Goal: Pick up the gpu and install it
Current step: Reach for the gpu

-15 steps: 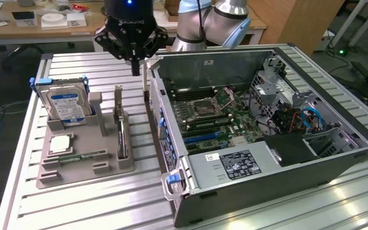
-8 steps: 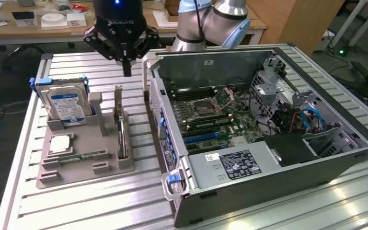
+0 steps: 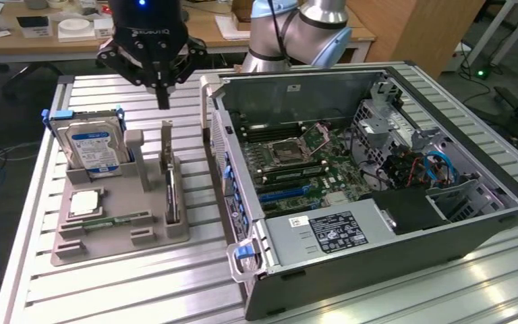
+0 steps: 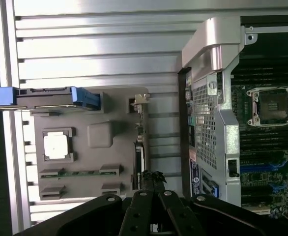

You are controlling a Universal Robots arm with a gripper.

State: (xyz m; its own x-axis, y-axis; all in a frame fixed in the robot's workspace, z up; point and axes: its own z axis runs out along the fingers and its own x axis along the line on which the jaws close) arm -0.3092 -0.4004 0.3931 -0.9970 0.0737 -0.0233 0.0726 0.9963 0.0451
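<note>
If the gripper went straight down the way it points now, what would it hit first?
Probably the top edge of the gpu, which stands on edge in the grey holder just below the shut gripper. Depth is unclear, so exact alignment is uncertain.

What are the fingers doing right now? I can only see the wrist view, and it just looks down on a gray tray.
Observer: The fingers are shut and hold nothing. They hang above the gpu, with a gap between them.
Operator: Is the gpu lying flat?
Observer: No. It stands on its long edge in a slot of the gray tray.
Operator: And what's the long thing beside it?
Observer: A hard drive. It stands upright too, and its face has a blue and white label.
</note>
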